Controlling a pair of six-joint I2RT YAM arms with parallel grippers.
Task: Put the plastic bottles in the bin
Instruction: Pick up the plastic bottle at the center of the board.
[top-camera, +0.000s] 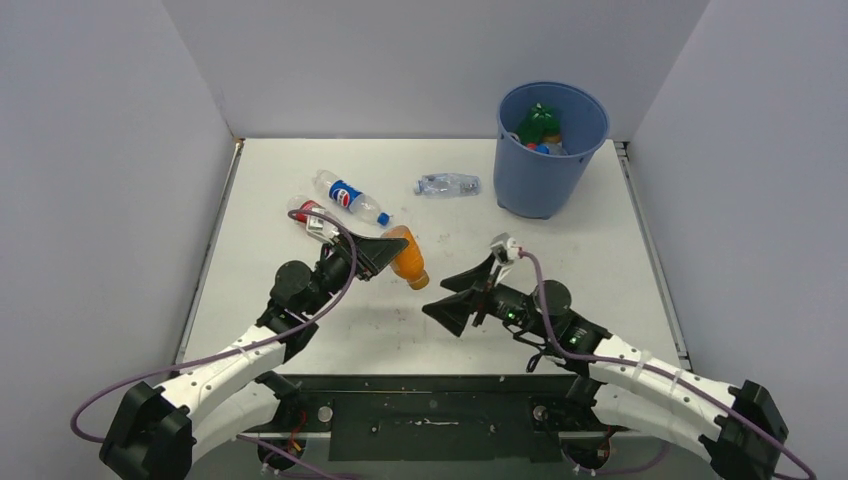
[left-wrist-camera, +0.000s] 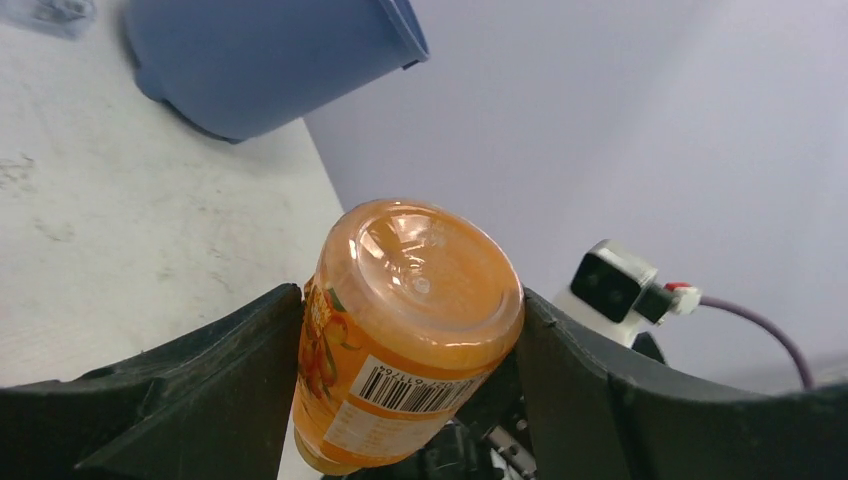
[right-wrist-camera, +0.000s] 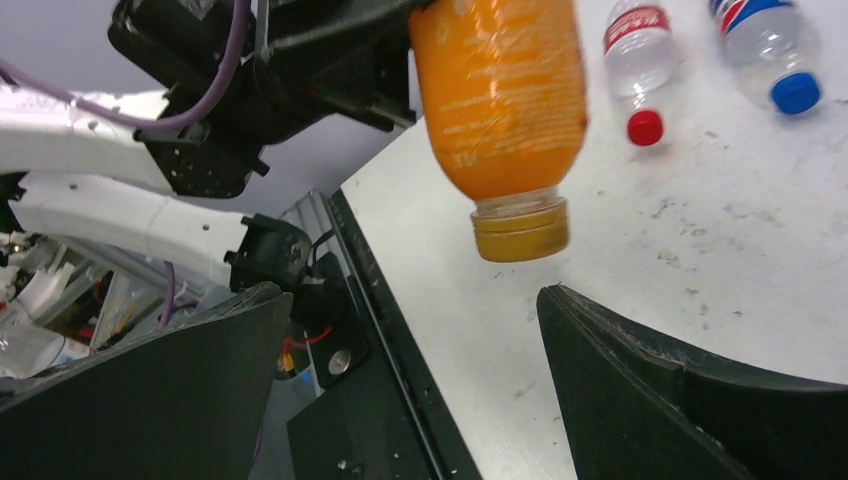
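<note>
Large round blue plastic bin (top-camera: 540, 185) sits at the far right of the desk (top-camera: 300, 330), up and right of your load and nearer the right arm. Orange juice bottle with golden-yellow cap (top-camera: 408, 256) is lifted off the desk, base clamped in the left claw (top-camera: 390, 250). Its cap end slants down toward the right claw (top-camera: 458, 295), which is wide and empty just beside it.
</note>
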